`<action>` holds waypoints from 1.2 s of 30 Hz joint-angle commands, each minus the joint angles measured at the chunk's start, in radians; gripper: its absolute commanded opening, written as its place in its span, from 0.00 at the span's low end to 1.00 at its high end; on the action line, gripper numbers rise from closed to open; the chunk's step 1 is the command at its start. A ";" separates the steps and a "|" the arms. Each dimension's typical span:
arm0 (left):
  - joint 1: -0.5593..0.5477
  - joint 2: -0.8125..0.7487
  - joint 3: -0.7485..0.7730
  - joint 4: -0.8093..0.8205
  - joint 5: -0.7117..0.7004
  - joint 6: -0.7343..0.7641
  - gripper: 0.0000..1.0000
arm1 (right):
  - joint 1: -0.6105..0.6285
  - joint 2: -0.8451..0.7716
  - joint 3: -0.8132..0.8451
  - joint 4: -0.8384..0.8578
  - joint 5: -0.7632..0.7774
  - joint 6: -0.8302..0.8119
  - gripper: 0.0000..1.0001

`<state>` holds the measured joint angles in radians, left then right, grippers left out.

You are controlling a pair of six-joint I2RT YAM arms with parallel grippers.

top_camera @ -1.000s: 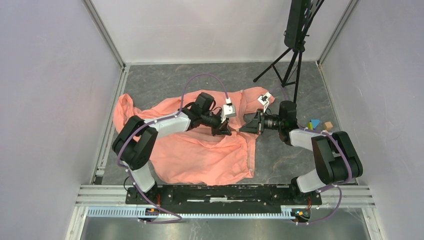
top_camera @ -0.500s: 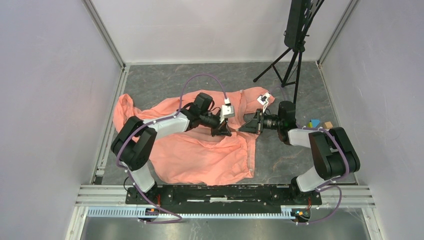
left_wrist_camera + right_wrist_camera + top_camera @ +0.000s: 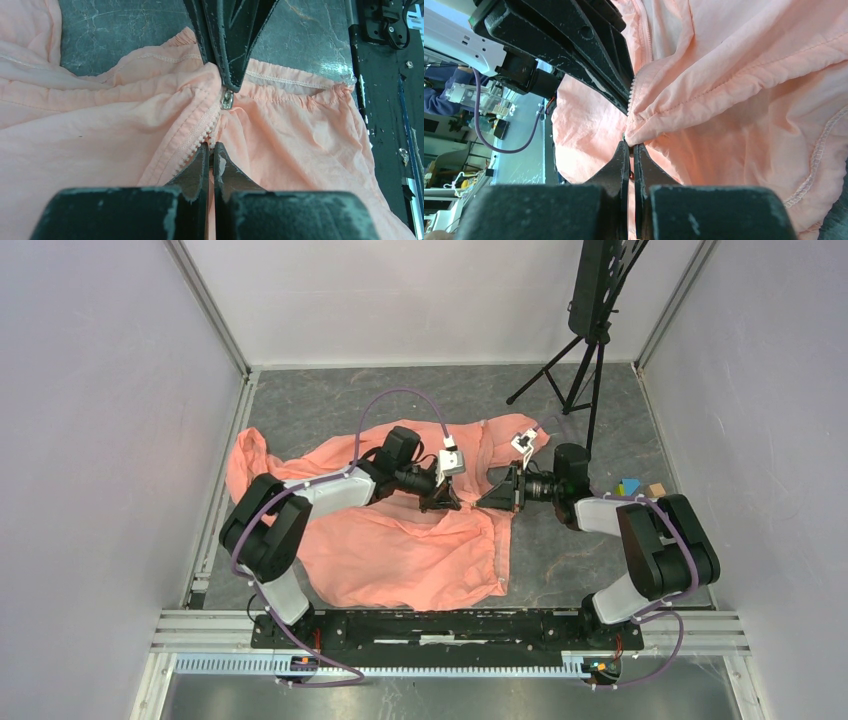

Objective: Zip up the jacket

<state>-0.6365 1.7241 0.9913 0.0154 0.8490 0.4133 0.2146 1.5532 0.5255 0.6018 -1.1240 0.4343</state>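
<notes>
The jacket [image 3: 400,540] lies spread on the tabletop [image 3: 320,410]. The left gripper [image 3: 211,146] is clamped on the teeth [image 3: 197,137]. The right gripper [image 3: 630,145] is pinched shut on the jacket at the slider [image 3: 227,99], near the hem. The zipper runs straight between them, so the slider probably has to travel toward the left gripper.

Zipper pull [image 3: 227,98] partly behind right end effector [image 3: 231,84]

text: none legible | labels: none legible | numbers, signs: none legible
</notes>
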 commanded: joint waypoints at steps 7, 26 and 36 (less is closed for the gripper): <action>0.005 -0.045 0.004 0.055 0.035 0.007 0.02 | 0.015 -0.031 -0.002 0.035 -0.016 -0.011 0.00; 0.001 -0.044 0.008 0.034 0.062 0.026 0.02 | -0.005 -0.030 -0.009 0.100 0.002 0.036 0.00; 0.001 -0.042 0.011 0.034 0.061 0.023 0.02 | -0.015 -0.024 -0.026 0.142 -0.009 0.062 0.00</action>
<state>-0.6342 1.7229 0.9913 0.0319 0.8745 0.4137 0.2008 1.5501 0.5110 0.6678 -1.1210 0.4755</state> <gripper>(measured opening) 0.046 0.021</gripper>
